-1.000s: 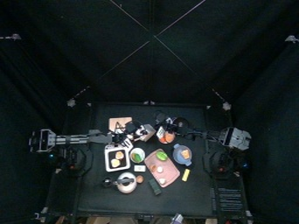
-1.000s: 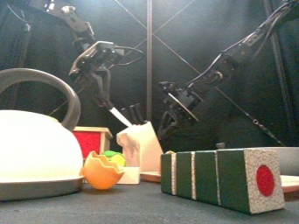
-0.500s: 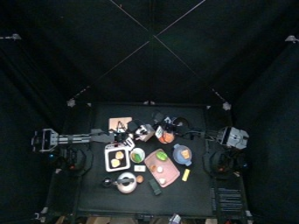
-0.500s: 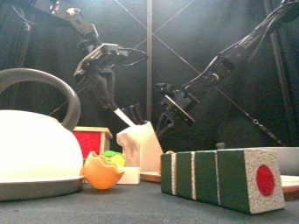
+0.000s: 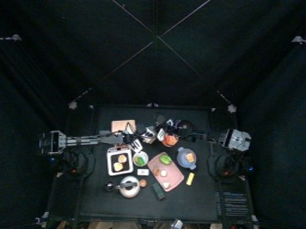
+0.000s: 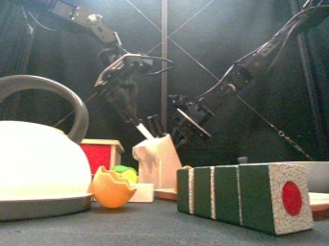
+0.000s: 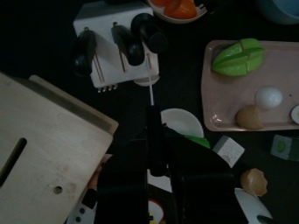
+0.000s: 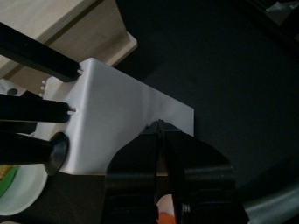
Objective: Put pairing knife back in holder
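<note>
The holder [image 6: 157,159] that has black-handled knives in it is a white block at mid table. It also shows in the top view [image 5: 148,136], the left wrist view [image 7: 114,48] and the right wrist view [image 8: 117,114]. My left gripper [image 6: 129,85] [image 7: 158,153] is shut on the paring knife [image 6: 144,130]. It holds the knife tilted, with the pale blade [image 7: 153,92] pointing down at the top of the white block. My right gripper [image 6: 193,120] [image 8: 158,129] is shut, with its tips against the white block's side.
A tan wooden block [image 7: 41,144] [image 5: 121,126] lies flat beside the white block. A white kettle [image 6: 38,159], a toy eggshell half and a green-and-white striped block [image 6: 244,197] stand at the front. A pink tray [image 7: 222,105] holds toy food.
My left gripper has carried the knife to the right and slightly down, bringing the blade tip to the white block's top. The right gripper has barely moved.
</note>
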Controlling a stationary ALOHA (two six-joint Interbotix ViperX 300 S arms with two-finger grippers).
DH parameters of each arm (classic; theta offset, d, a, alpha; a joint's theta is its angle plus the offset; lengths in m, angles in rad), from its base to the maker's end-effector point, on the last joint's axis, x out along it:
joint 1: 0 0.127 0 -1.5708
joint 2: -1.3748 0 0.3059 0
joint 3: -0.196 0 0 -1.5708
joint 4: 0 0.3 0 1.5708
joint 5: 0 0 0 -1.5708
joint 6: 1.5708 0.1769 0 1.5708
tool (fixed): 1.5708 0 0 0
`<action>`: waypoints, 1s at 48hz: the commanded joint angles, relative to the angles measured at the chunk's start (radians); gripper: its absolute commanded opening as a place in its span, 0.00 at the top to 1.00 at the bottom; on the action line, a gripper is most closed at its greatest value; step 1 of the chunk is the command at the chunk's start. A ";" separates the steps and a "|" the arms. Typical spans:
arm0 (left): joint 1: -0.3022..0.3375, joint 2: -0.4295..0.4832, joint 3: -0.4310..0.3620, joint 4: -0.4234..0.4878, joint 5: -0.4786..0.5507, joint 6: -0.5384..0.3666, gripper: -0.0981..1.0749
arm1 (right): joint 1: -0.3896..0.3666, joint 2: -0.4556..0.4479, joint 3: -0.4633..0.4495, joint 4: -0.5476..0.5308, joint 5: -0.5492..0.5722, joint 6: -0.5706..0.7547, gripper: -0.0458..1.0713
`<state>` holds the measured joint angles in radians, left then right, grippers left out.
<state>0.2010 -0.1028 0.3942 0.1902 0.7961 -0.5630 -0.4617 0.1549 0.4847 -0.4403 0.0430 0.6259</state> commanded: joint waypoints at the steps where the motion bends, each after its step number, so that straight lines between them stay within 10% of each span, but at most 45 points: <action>1: 0.009 0.000 -0.044 0.008 -0.006 0.008 0.62 | 0.005 -0.017 -0.026 0.000 0.000 0.000 0.58; 48: 0.015 0.038 -0.069 0.054 -0.120 0.015 0.23 | 0.014 -0.017 -0.032 0.000 0.018 -0.003 0.58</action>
<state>0.2132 -0.0460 0.3497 0.2362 0.6980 -0.5461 -0.4495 0.1565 0.4771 -0.4418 0.0644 0.6243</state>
